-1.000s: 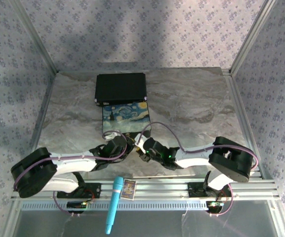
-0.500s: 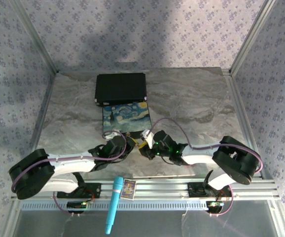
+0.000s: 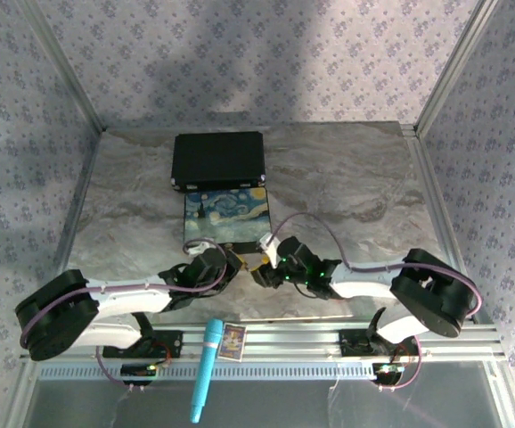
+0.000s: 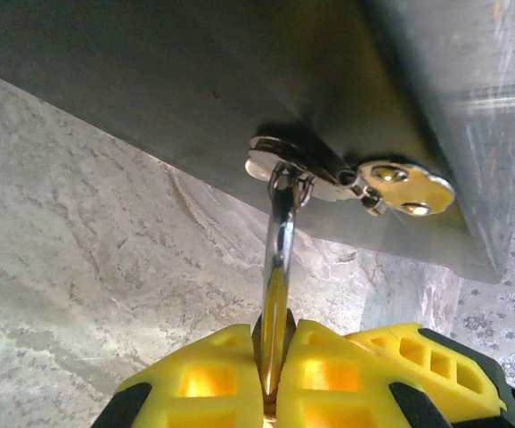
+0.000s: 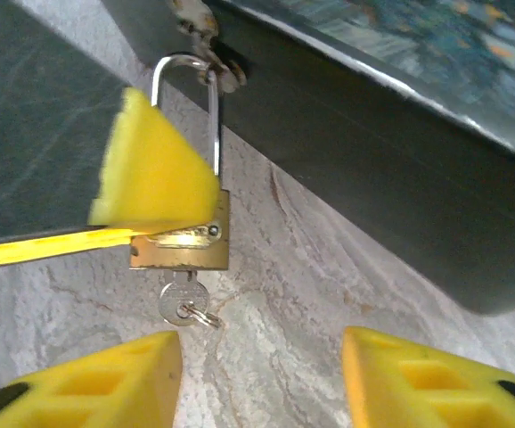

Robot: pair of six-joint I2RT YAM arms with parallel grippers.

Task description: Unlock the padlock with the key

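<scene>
- Lying on the near rail, a blue pen-like tool [image 3: 206, 370] and a small card [image 3: 232, 341] sit apart from the work.
- Just beyond them, the left gripper [image 4: 271, 379] is clamped on the padlock [image 5: 191, 254], its yellow pads closed on the thin shackle above the brass body. From the top view, this arm has barely shifted over the last second.
- The right gripper [image 5: 257, 383] has changed most. Its elbow has swung outward and its wrist has rolled. The fingers now stand wide apart and empty, a little short of the lock.
- Between those open fingers, the key [image 5: 183, 301] sits in the keyhole at the bottom of the padlock, its head hanging free with nothing gripping it.
- That suggests insertion is done and the turn remains. The right gripper probably needs to close on the key head again at a fresh wrist angle.
- Further on, the shackle runs up through the hasp [image 4: 329, 174] on the front of the painted box [image 3: 226, 217]. Whether it has popped cannot be told, since a pad hides one leg.
- Beyond the box lies a black lid [image 3: 218, 159] on the marbled table [image 3: 347, 187].
</scene>
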